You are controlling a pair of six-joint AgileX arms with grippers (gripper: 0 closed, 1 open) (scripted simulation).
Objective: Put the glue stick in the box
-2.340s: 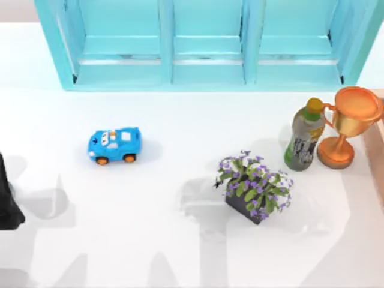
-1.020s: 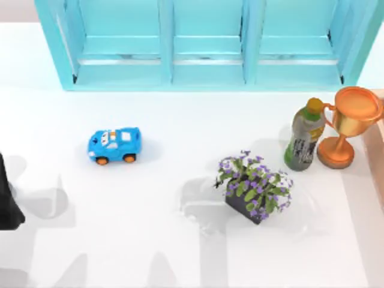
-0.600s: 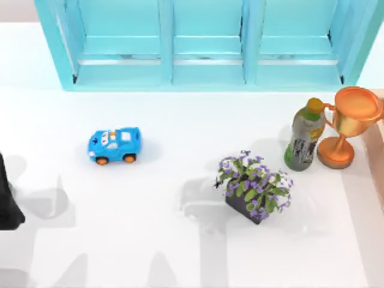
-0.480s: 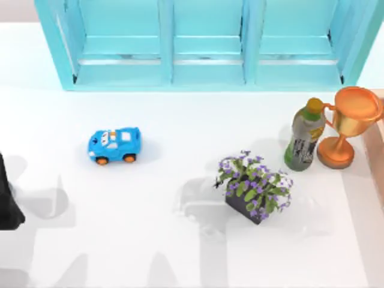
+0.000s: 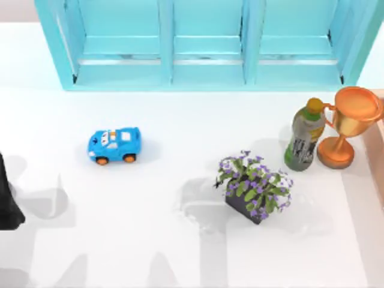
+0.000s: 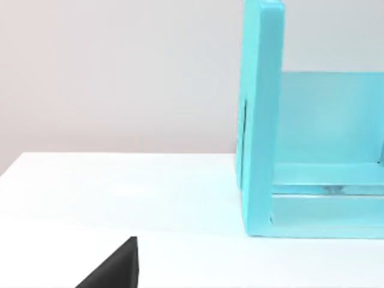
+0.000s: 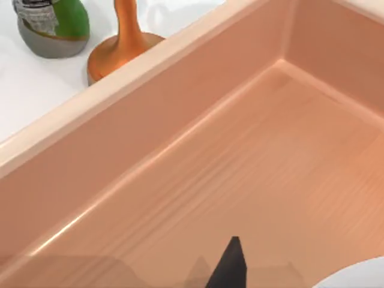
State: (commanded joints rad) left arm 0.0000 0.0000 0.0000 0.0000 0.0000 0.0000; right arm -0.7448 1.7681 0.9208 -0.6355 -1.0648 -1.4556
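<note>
Right gripper (image 7: 231, 270) over the box (image 7: 198, 150)
It hangs above the box floor; finger spacing unclear. Left arm (image 5: 7, 201) sits parked at the table's left edge.

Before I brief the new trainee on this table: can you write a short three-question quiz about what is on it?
1. True or false: the toy car lies on the table's left half.
2. What stands right beside the trophy? A) bottle B) car C) plant
3. Fill in: the right wrist view looks down into a peach-coloured ____.

Key
1. True.
2. A: the bottle stands just left of it; the plant is nearer the front.
3. Box; a white rounded object shows at the view's lower right.
</note>
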